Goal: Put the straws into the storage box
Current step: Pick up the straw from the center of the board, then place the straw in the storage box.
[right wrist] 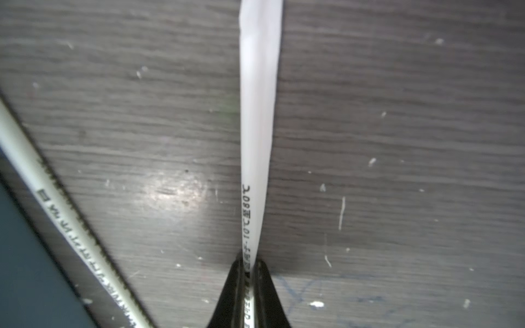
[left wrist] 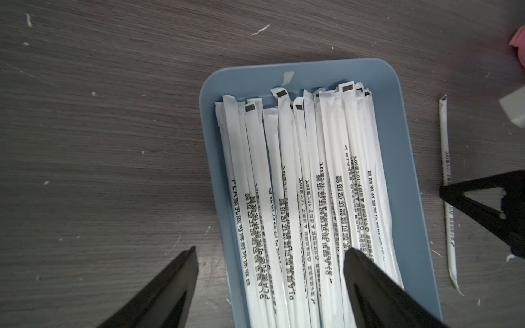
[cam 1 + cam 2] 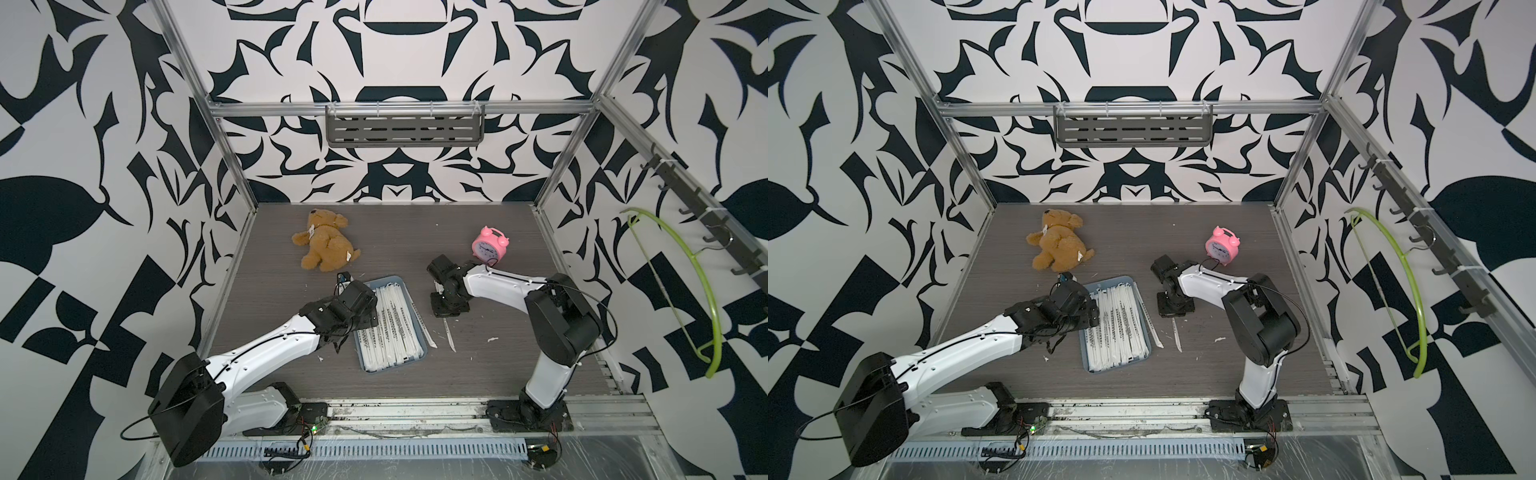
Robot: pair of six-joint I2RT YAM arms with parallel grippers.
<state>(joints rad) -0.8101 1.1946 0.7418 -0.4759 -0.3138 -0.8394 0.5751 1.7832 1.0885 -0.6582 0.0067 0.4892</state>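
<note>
Right gripper (image 1: 250,272) clamped on straw (image 1: 257,113), low on table (image 1: 397,142); thin, may slip or bend on lift. Left gripper (image 2: 271,250) open over box (image 2: 403,113); grippers could clash there.

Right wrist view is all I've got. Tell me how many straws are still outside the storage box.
Observer: Two: the straw in your right hand and a second straw beside the storage box; the top views show no others loose.
Operator: Report the left hand.
Observer: The left hand hangs open and empty, one finger outside the box, one above the packed straws.
Operator: Report what's behind me.
Observer: A pink alarm clock stands beyond and to the right of your right hand.
</note>
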